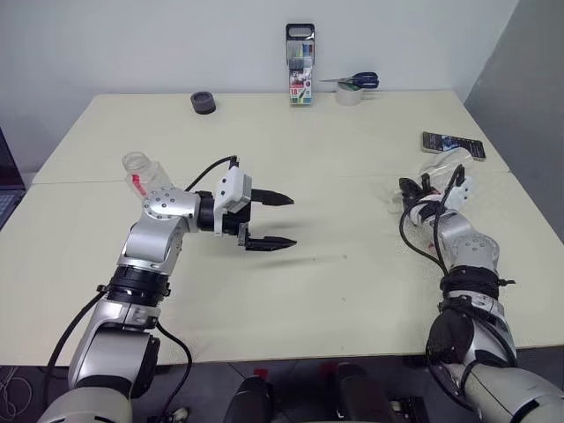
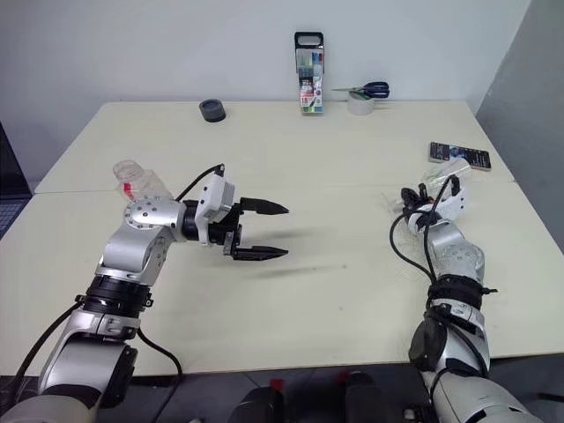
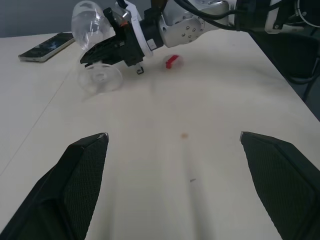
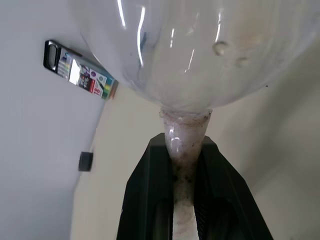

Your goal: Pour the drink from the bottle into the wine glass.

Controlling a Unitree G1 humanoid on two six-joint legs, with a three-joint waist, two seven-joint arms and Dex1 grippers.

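clear wine glass (image 4: 200, 50) lying tipped, stem pinched in my right claw (image 4: 184, 165), left claw (image 1: 271, 218) wide and empty; next, stand it upright.

The bottle (image 1: 141, 172) lies near the worktop's (image 1: 335, 264) left edge. The wine glass (image 1: 438, 167) lies near the right edge, a phone (image 1: 452, 145) just behind it. At the far edge are a marker pack (image 1: 300, 77), tape roll (image 1: 350, 93) and scissors (image 1: 357, 81).

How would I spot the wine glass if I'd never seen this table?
Look to the right part of the cream table, just in front of the dark phone. The clear stemmed wine glass lies tipped over there, its thin stem pinched in the robot's right hand.
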